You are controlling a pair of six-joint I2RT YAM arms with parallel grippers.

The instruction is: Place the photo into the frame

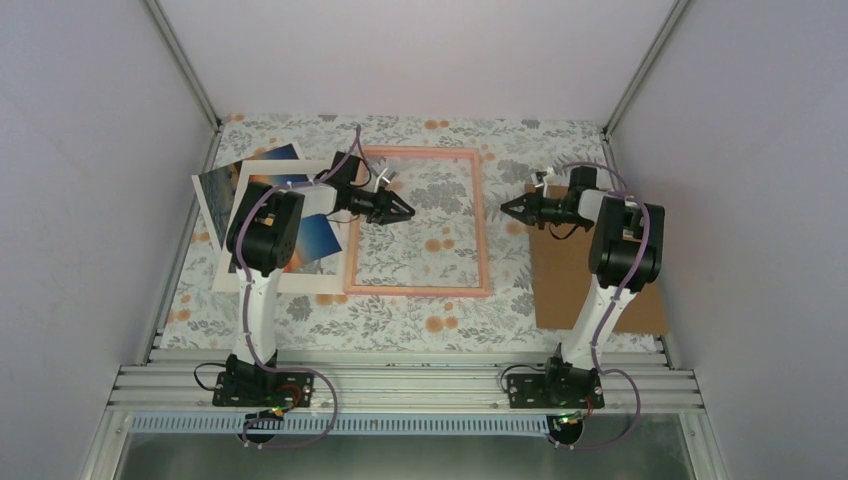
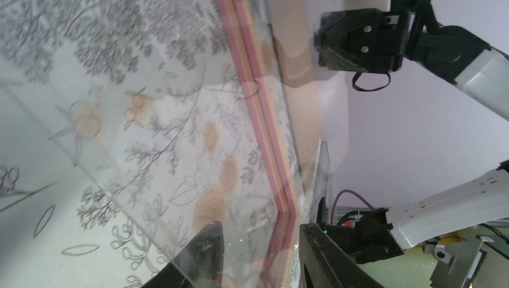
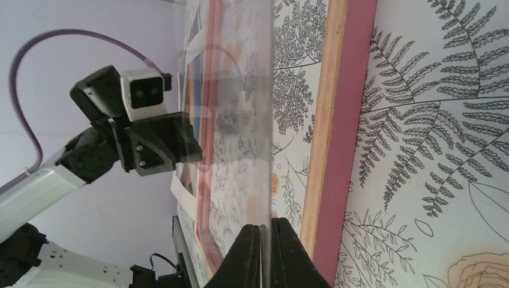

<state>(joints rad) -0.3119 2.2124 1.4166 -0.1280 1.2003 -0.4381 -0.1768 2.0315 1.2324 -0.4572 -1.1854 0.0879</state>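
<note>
White enclosure walls (image 1: 420, 50) stand on three sides of a table covered in a floral tablecloth (image 1: 420, 325). The pink frame (image 1: 420, 291) lies flat near the middle of the cloth, between the two arms, and the flower pattern shows through its opening. Left of it, and just overlapping its left rail, lies a cream-white mat board (image 1: 262, 280). The photo (image 1: 218, 198) is under that board, turned at an angle: one blue-grey corner sticks out at the far left, and blue and orange show through the cut-out window. The left arm partly covers it, and it is outside the frame. A plain brown backing board (image 1: 560, 290) lies to the right of the frame, beneath the right arm. The left gripper (image 1: 408, 210) hangs over the left part of the frame and points right. Its wrist view shows the fingers standing apart, clamping nothing. The right gripper (image 1: 505, 208) points left, just beside the frame's right rail. Its fingers (image 3: 282, 252) are pressed together on the edge of a clear pane (image 3: 261, 120), which runs away from them as a thin, translucent sheet.
</note>
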